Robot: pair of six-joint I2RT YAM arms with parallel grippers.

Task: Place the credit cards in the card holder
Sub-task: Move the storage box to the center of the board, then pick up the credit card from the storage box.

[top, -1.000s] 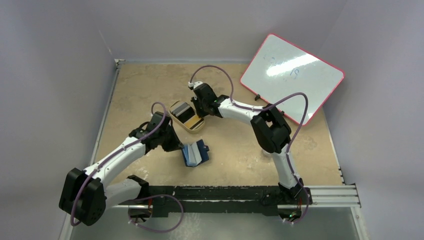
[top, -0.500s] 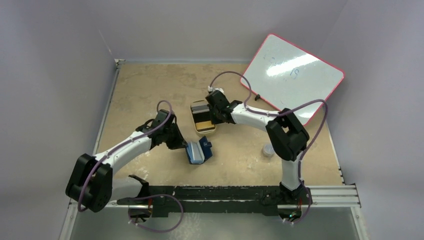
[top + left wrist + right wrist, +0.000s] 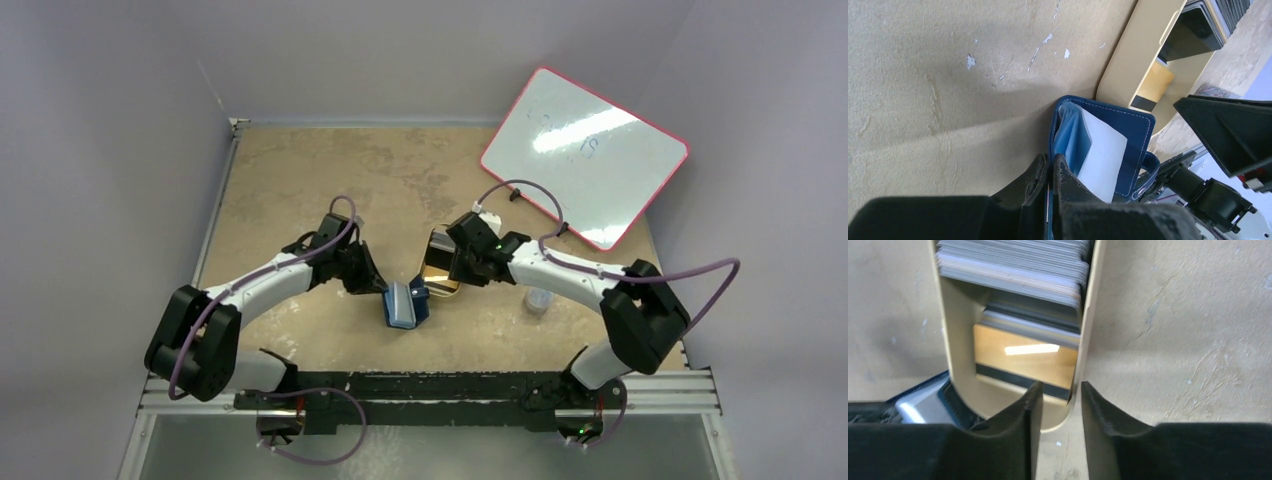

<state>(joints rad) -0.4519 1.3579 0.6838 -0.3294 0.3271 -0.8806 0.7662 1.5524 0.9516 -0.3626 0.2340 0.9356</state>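
While left claw grips card holder, tray abuts

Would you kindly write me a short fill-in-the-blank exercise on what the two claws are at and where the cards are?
1. The left claw is shut on the edge of the ____ card holder.
2. The right claw is open around the rim of the ____ tray.
3. Of the credit cards in the tray, the one nearest the right claw is ____.

Missing words: blue; tan; gold
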